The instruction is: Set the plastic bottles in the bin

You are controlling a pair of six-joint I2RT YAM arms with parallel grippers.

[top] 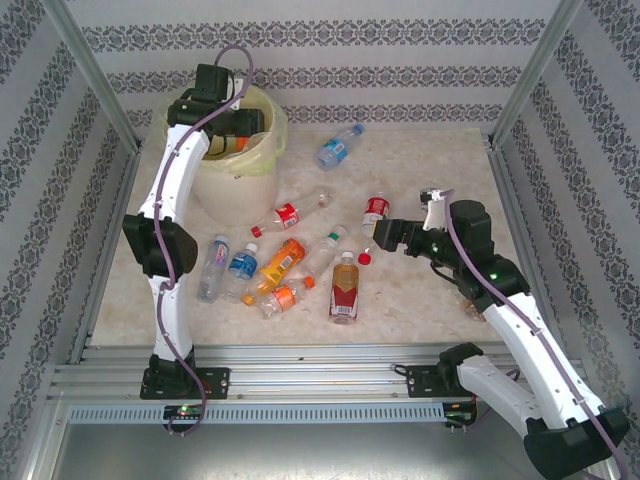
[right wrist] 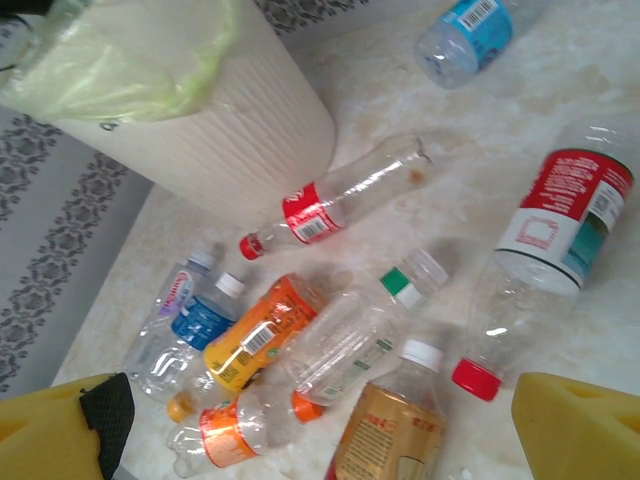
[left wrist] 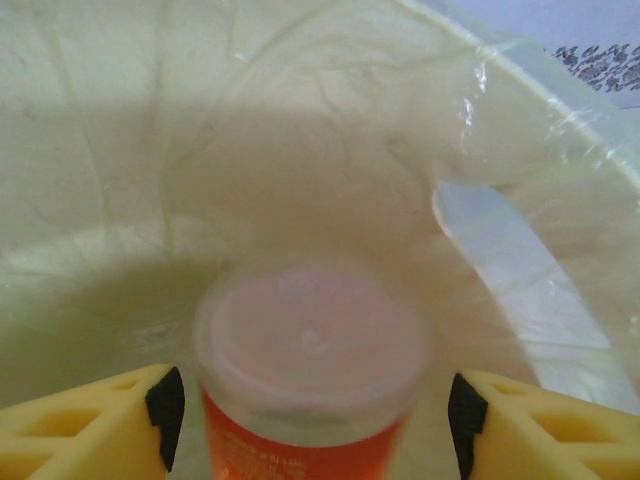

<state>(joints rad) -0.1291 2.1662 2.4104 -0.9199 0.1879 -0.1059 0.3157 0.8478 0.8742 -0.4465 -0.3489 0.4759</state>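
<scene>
Yellow pads of L gripper closest to lens, spread apart, visible gap each side of orange-label bottle between them. Not clamped on it. Bottle blurred, base toward cam. Behind it, pale yellow bag lining inside of bin. Seen from above, L gripper over bin mouth, far-left of table.

R gripper wide open, nothing between fingers, mid-table beside red-label bottle. On R wrist cam, that bottle lying up-right of the open fingers, red cap nearest.

Other bottles loose on table:
- near L arm, clear one, blue-label one, orange one, orange-label clear one
- amber one and green-label one at centre
- slim red-label one just beside bin
- blue-label bottle alone toward far wall
</scene>
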